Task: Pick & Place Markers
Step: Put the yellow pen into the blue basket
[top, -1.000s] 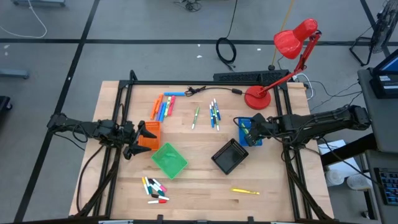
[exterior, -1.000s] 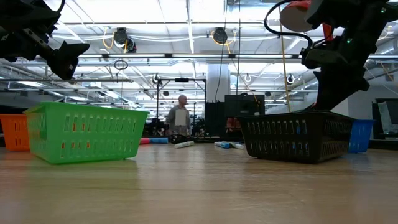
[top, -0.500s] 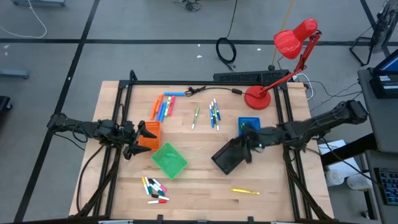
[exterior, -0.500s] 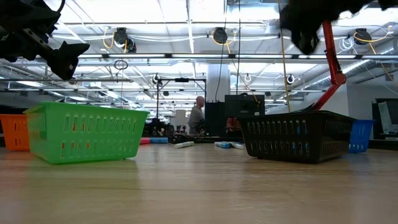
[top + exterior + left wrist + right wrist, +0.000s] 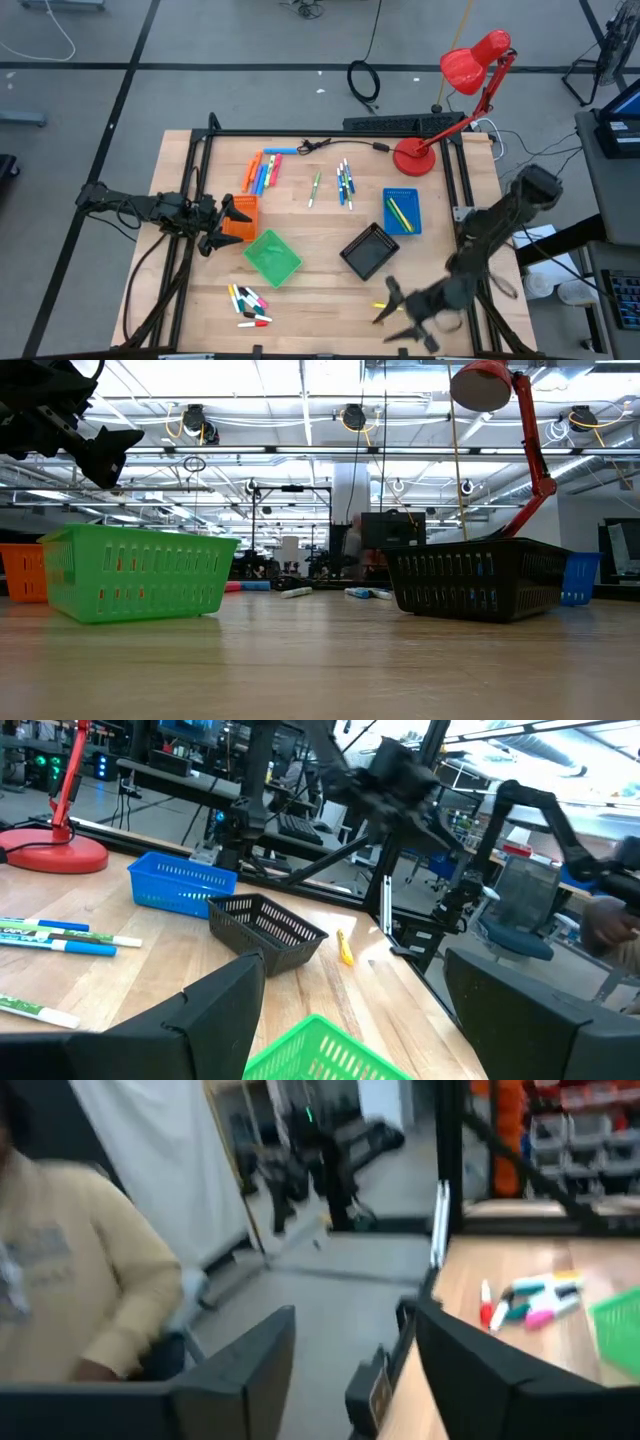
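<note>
A pale wooden table point(image 5: 330, 270) stands on a grey floor, a red desk lamp point(image 5: 470, 70) at its far edge. Taking the green tray point(image 5: 272, 257) as landmark: the orange and blue markers point(image 5: 262, 170) lie beyond it, short mixed-colour ones point(image 5: 248, 303) nearer the front edge, one yellow marker point(image 5: 396, 308) off to the side past the black tray point(image 5: 368, 250). The left gripper point(image 5: 222, 224) hovers beside it, fingers spread, empty. The right gripper point(image 5: 405, 310) hangs near the yellow marker, jaws apart, holding nothing. A person's cream sleeve point(image 5: 90, 1300) shows beyond the table.

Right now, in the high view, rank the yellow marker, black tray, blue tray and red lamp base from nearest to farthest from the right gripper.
From the right gripper:
1. Yellow marker, beside it at the near edge.
2. Black tray, mid-table.
3. Blue tray, farther back on the right.
4. Red lamp base, far right corner.
</note>
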`<state>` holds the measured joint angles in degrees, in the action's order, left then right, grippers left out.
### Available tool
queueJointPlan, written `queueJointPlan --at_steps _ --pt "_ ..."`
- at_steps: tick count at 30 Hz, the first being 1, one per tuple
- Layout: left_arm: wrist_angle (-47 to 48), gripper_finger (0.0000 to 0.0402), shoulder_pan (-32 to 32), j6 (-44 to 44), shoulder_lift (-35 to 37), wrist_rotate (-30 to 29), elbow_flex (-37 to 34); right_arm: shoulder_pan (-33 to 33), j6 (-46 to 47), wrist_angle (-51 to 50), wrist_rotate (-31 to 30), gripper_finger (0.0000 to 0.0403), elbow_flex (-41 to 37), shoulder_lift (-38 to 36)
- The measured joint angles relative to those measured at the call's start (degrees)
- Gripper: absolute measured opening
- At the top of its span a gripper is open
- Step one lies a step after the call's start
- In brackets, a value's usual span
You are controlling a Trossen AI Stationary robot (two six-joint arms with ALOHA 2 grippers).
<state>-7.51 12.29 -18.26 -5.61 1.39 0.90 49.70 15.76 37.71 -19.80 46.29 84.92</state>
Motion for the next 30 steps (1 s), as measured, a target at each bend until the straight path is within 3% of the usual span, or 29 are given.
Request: queueJointPlan --at_steps 3,8,10,14,20,30 --pt "0.0 0.0310 0.0 0.0 0.0 0.0 0.0 1.7 2.5 -13.8 -1.1 0.0224 9.1 5.7" --pt "0.0 0.0310 0.0 0.0 0.0 0.0 0.0 2.8 17.1 -49.9 -1.2 0.0227 25.1 12.1" --pt "0.0 0.0310 0.0 0.0 0.0 0.0 0.0 2.8 24.3 -62.3 -1.1 0.0222 27.9 14.1" --pt "0.0 0.0310 0.0 0.0 0.0 0.0 0.0 2.9 33.9 -76.1 -1.0 0.0212 27.9 16.3" --pt "0.0 0.0310 0.0 0.0 0.0 0.0 0.0 2.9 39.9 -77.6 -0.9 0.0212 22.9 16.8" --pt "0.0 0.0310 0.0 0.0 0.0 0.0 0.0 2.9 43.3 -65.4 3.3 0.0208 12.4 16.7"
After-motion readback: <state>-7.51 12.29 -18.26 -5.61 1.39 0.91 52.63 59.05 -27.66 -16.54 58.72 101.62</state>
